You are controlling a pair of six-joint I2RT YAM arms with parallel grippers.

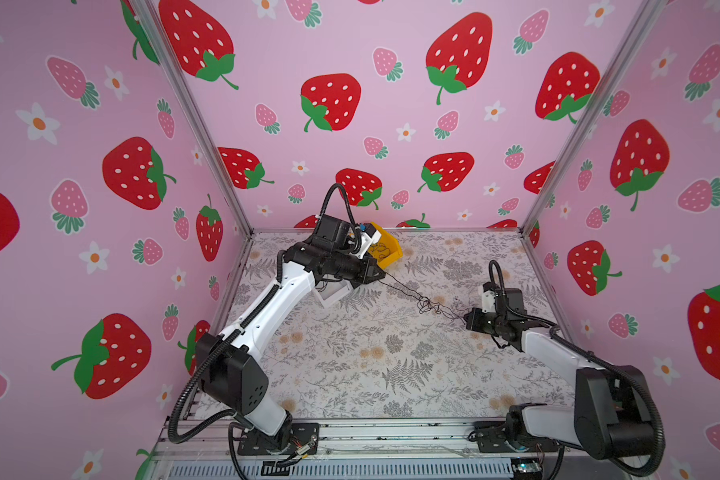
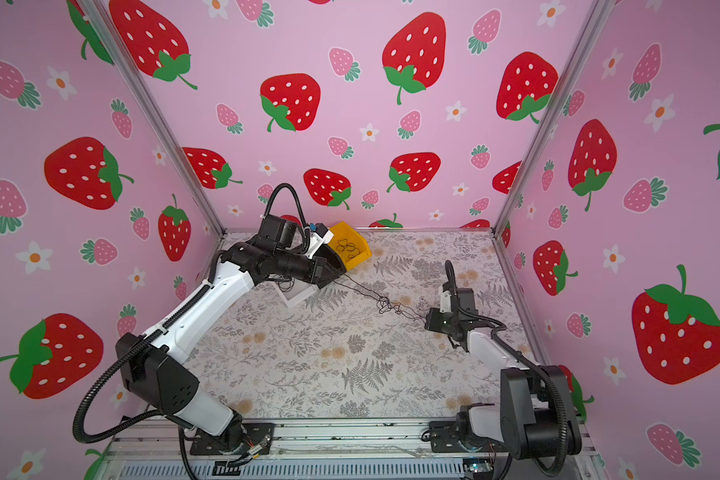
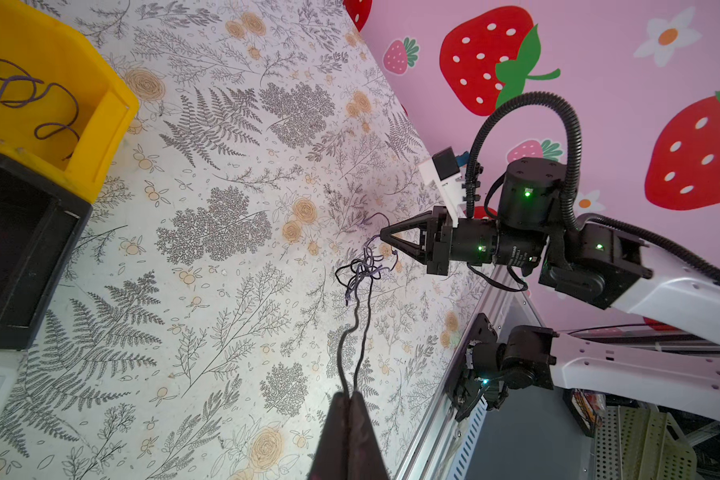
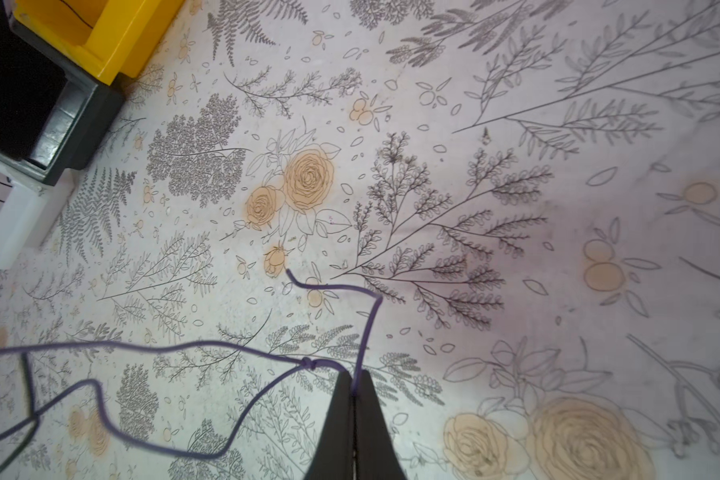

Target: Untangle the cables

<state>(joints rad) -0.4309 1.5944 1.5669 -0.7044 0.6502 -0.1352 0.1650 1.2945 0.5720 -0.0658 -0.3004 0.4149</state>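
**Purple-black cables (image 1: pixel 427 306) drawn out between two closed pincers**

Nearest the camera head, the right pincer (image 1: pixel 466 321) lay low over the floral table (image 1: pixel 350 374). Its jaws were pressed together on a single purple strand. In its own wrist view that strand rose from between the tips, with a small tight knot just beside them.

A little farther in sat the tangle itself, a snarl of curly loops at mid-table. Two strands ran on from it to the left pincer (image 1: pixel 381 276), which was likewise clamped shut on both.

The two grips stood on opposite sides of the snarl, and I judged this deliberate. With a hold on each side the arms could draw apart, so the loops would open and show which strand crossed which.

Beyond the left pincer three small bins stood packed close together: a white bin (image 4: pixel 17 220), a black bin (image 3: pixel 71 208) and a yellow bin (image 3: pixel 109 120). The yellow one held several loose purple loops, probably strands already freed and set aside. The white one showed a dark curve of wire, and what the black one held I could not tell.

Farthest off, the pink walls (image 1: pixel 350 62) carried strawberries and daisies but no writing. The only lettering was a small label (image 3: pixel 516 254) on the right arm's wrist motor, too small to read
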